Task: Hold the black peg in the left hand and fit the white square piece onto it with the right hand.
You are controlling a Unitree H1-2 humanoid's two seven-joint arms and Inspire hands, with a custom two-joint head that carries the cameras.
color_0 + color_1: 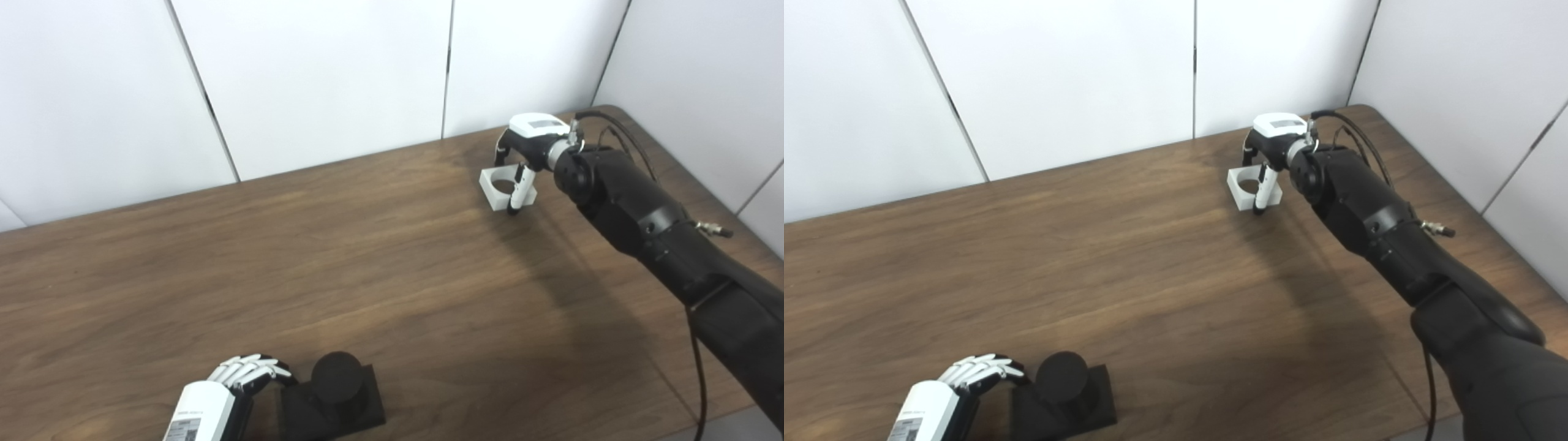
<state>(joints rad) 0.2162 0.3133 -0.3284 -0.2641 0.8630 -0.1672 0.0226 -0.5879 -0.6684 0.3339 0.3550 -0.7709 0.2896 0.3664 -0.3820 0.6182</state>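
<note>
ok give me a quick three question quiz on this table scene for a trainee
1. True or false: the white square plastic piece with a round hole already sits on the black round peg on its square base.
2. Which hand is at the white piece? A) left hand B) right hand
3. Fill in: the black peg stands near the ____ edge of the brown wooden table.

Key
1. False: the piece lies at the far right, the peg at the near left, far apart.
2. B: its fingers reach down around the piece.
3. Near (the front), beside the left hand.
</note>
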